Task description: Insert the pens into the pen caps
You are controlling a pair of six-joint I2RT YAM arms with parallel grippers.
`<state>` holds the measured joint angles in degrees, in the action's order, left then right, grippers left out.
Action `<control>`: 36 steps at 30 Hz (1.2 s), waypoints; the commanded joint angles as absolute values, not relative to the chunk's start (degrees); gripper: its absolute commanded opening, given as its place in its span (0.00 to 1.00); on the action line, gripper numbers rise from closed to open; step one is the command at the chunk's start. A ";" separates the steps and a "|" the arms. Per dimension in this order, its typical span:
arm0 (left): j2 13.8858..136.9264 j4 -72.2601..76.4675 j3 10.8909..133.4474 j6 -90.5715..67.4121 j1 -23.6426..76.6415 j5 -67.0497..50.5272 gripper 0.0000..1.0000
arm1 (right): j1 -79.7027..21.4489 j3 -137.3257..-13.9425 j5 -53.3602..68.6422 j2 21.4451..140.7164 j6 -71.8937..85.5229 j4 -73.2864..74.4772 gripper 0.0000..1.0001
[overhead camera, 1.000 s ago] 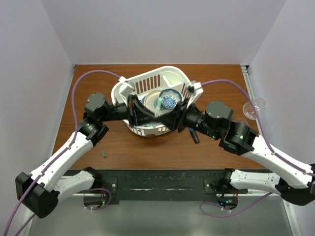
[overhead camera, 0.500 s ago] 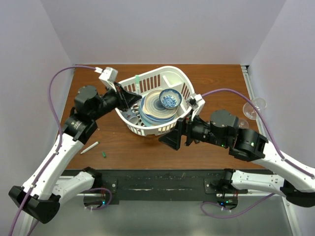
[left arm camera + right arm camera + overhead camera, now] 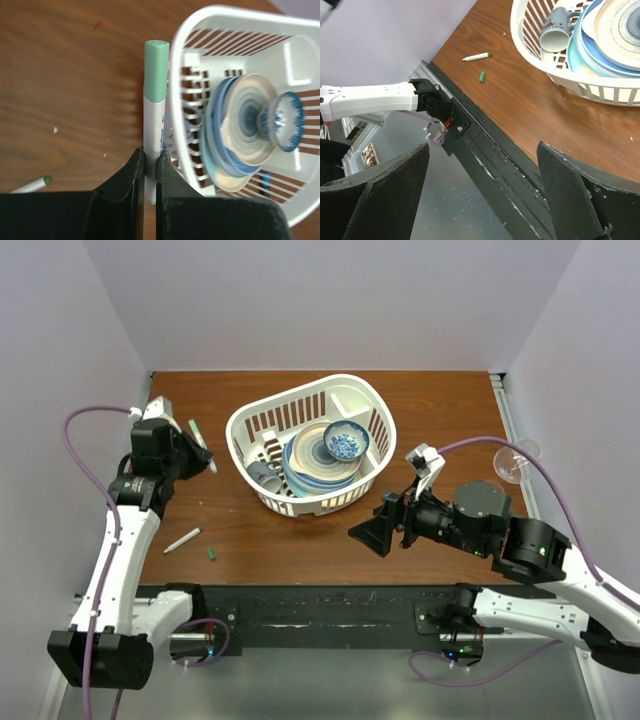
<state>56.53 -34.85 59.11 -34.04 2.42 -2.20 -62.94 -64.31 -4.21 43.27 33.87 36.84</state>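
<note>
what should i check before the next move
1. left gripper shut on held pen: ok
2. held pen capped, green end on: ok
3. right gripper open and empty: ok
4. loose pen lying clear of basket: ok
5. loose cap fitted on loose pen: not ok, they lie apart
6. more pens inside basket: cannot tell
</note>
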 commanded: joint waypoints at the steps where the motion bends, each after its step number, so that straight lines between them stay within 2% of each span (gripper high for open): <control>1: 58.18 -34.90 49.95 -39.28 0.70 -3.25 0.00 | -63.02 -62.41 -6.06 41.40 33.05 37.62 0.93; 7: 55.37 -29.97 39.57 -43.77 0.70 -5.44 0.00 | -63.02 -60.82 -6.24 39.82 33.75 37.79 0.93; 9: 56.16 -30.84 39.99 -42.37 0.79 -6.68 0.00 | -62.93 -60.65 -6.50 39.29 33.66 37.88 0.93; 12: 51.08 -32.00 43.93 -37.82 1.05 -4.83 0.00 | -63.02 -61.43 -7.73 39.72 33.66 39.11 0.92; 15: 47.20 -28.93 50.17 -33.06 1.58 -14.73 0.00 | -62.93 -63.45 -6.95 42.27 32.08 37.27 0.89; 19: 44.40 -20.15 49.59 -37.16 6.57 -30.12 0.00 | -62.93 -69.33 -5.10 49.38 30.59 29.91 0.75; 20: 43.60 -12.56 48.00 -39.27 8.24 -34.58 0.00 | -63.02 -70.04 -5.10 50.70 30.85 28.23 0.68; 21: 42.98 -8.48 46.42 -43.12 10.09 -35.93 0.00 | -63.02 -70.66 -4.75 53.67 30.94 26.21 0.66; 25: 42.97 2.98 42.54 -46.75 19.75 -38.76 0.00 | -62.93 -73.90 -4.40 61.42 31.99 16.11 0.64; 29: 43.33 7.37 41.66 -48.34 22.23 -41.83 0.00 | -63.02 -75.58 -3.60 67.05 32.96 9.85 0.61; 36: 42.28 9.58 40.87 -49.40 22.59 -44.91 0.00 | -62.93 -76.03 -6.41 72.07 33.92 6.16 0.49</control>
<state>43.33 3.62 41.21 -47.75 22.31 -40.77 -62.94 -73.43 -4.84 71.90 32.80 12.88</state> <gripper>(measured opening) 0.108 0.507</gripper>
